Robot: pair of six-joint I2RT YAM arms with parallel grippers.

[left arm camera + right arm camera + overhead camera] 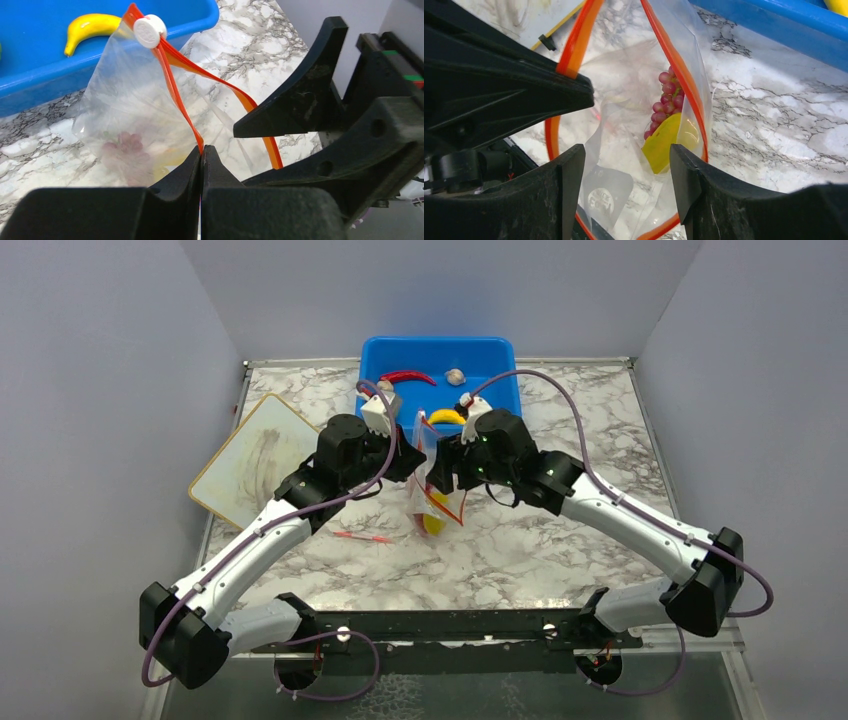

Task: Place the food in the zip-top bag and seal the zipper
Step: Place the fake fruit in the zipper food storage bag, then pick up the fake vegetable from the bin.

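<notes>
The clear zip-top bag hangs upright between both grippers over the marble table. My left gripper is shut on its orange-red zipper, below the white slider. My right gripper is open just above the bag's mouth, which gapes wide, with nothing between its fingers. Inside the bag lie a purple grape bunch and a yellow-green starfruit. A banana, a red chili and a garlic bulb sit in the blue tub.
The blue tub stands at the back centre, just behind the bag. A flat board lies at the left of the table. A thin red stick lies on the marble left of the bag.
</notes>
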